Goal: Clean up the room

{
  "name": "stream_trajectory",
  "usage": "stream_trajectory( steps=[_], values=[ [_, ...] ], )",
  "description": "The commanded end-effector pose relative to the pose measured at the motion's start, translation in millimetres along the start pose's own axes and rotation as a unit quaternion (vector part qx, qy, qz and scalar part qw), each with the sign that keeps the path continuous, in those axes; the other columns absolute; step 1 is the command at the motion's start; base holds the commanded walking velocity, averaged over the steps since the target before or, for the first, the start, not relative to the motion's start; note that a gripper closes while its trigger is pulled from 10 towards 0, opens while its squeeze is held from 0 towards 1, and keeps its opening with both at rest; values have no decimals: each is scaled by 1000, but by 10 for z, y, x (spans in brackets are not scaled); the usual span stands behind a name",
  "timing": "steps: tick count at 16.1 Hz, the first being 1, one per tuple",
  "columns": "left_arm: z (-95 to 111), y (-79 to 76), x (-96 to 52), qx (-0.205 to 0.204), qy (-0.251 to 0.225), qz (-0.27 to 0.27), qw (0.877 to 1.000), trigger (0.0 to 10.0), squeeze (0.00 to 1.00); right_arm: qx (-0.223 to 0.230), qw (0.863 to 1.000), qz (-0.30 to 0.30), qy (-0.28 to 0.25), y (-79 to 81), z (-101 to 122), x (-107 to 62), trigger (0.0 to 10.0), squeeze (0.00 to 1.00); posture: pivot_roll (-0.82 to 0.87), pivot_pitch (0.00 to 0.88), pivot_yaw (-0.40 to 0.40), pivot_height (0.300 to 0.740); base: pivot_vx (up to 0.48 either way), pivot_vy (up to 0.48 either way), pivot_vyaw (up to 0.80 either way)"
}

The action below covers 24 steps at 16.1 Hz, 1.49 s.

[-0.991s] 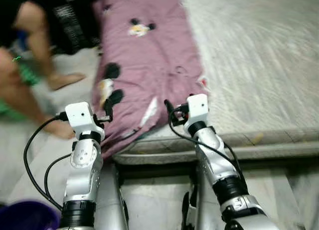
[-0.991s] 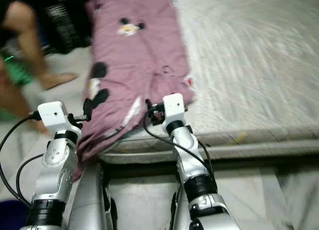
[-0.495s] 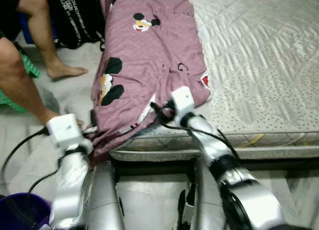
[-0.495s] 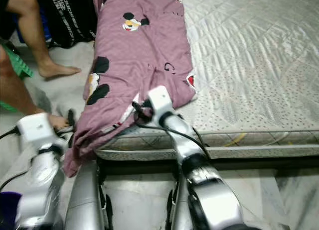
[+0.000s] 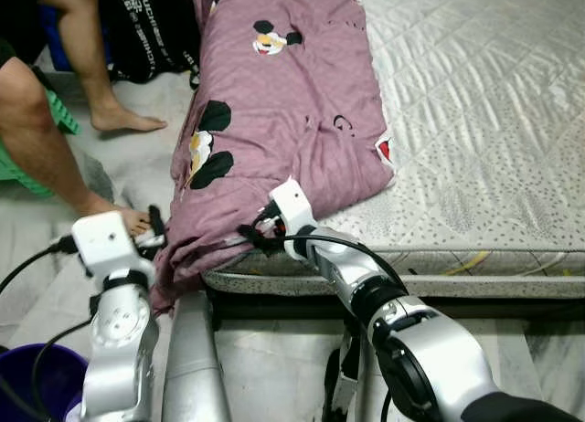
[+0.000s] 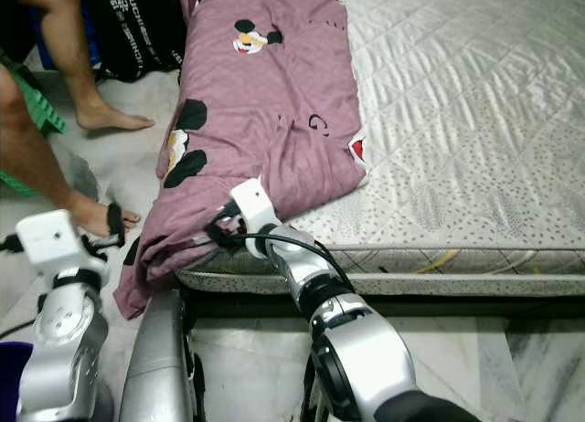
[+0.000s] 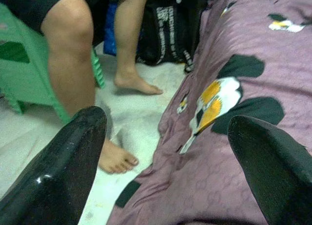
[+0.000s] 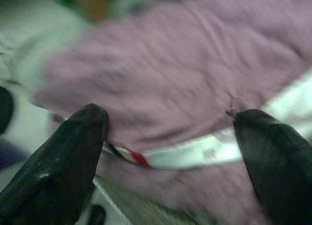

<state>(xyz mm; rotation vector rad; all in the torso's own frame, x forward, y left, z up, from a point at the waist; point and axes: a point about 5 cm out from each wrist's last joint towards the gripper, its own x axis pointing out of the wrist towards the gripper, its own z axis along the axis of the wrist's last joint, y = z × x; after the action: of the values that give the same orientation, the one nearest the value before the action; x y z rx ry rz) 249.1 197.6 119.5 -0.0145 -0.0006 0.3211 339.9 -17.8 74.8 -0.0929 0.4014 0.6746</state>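
Since a moment ago the right gripper has slid down to the purple blanket's edge overhanging the mattress, fingers spread, while the left gripper hovers spread beside that drooping edge.

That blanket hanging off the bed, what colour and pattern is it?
The blanket is mauve-pink with cartoon mouse prints, clearest in the left eye view.

Count, relative to the mattress: 1 purple blanket on its left side, hanging over the edge. 1 black bag on the floor left of it, 1 green stool, 1 purple bucket. 1 person, 2 bare legs. 2 grippers: left gripper, right gripper.
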Motion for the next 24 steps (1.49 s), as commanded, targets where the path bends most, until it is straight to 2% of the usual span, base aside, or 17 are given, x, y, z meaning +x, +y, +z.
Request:
stream_trajectory(
  steps=[1,3,4,5,6,8,9,10,11,13,14,17,18,20,21,23,24],
  values=[
    [-18,16,-2,7,9,5,1000,10000,0,42,999,-18,14,199,54,93,10000,0,222,187,-31,549,0,0,0],
    [-9,21,9,7,7,8,1000,10000,0,84,995,-57,15,84,60,72,10000,0,222,185,-37,549,0,0,0],
    [-7,39,8,6,6,13,1000,10000,0,116,987,-114,5,-130,97,17,10000,0,218,183,-42,549,0,0,0],
    [-13,36,7,6,7,14,1000,10000,0,124,983,-133,0,-218,111,-11,10000,0,215,181,-44,549,0,0,0],
    [-19,23,7,4,8,15,1000,10000,0,137,976,-170,-7,-423,101,-94,10000,0,206,177,-46,549,0,0,0],
    [-24,1,17,-1,8,14,1000,10000,0,136,967,-214,-3,-697,7,-243,10000,0,184,170,-44,549,0,0,0],
    [-33,-19,32,-3,9,11,1000,10000,0,119,966,-231,4,-832,-90,-344,10000,0,175,168,-43,549,0,0,0],
    [-39,-34,42,-5,10,8,1000,10000,0,111,964,-242,13,-906,-174,-411,10000,0,156,165,-38,549,0,0,0],
    [-49,-68,63,-8,11,2,1000,10000,0,108,958,-264,28,-1027,-338,-549,10000,0,140,163,-34,549,0,0,0],
    [-53,-128,98,-11,12,-9,1000,10000,0,96,948,-301,43,-1162,-544,-781,10000,0,112,158,-23,549,0,0,0],
    [-54,-191,135,-15,13,-21,1000,10000,0,86,935,-340,53,-1240,-695,-1063,10000,0,80,156,-7,549,0,0,0],
    [-62,-291,185,-19,15,-46,999,10000,0,49,913,-401,56,-1326,-864,-1618,10000,0,11,154,17,549,0,0,0],
    [-68,-312,195,-19,16,-50,998,10000,0,41,909,-410,60,-1322,-910,-1729,10000,0,1,152,19,549,0,0,0],
    [-68,-412,252,-24,14,-65,997,10000,0,0,894,-430,122,-1166,-1271,-2269,10000,0,-34,150,19,549,0,0,0],
    [-71,-425,265,-25,14,-66,997,10000,0,-7,891,-430,146,-1095,-1351,-2395,10000,0,-40,145,17,549,0,0,0],
    [-77,-426,275,-26,14,-67,997,10000,0,-6,883,-438,168,-1066,-1382,-2470,10000,0,-40,141,16,549,0,0,0],
    [-79,-419,281,-26,12,-66,997,10000,0,-5,878,-459,137,-1197,-1273,-2435,10000,0,-39,137,15,549,0,0,0]
  ],
)
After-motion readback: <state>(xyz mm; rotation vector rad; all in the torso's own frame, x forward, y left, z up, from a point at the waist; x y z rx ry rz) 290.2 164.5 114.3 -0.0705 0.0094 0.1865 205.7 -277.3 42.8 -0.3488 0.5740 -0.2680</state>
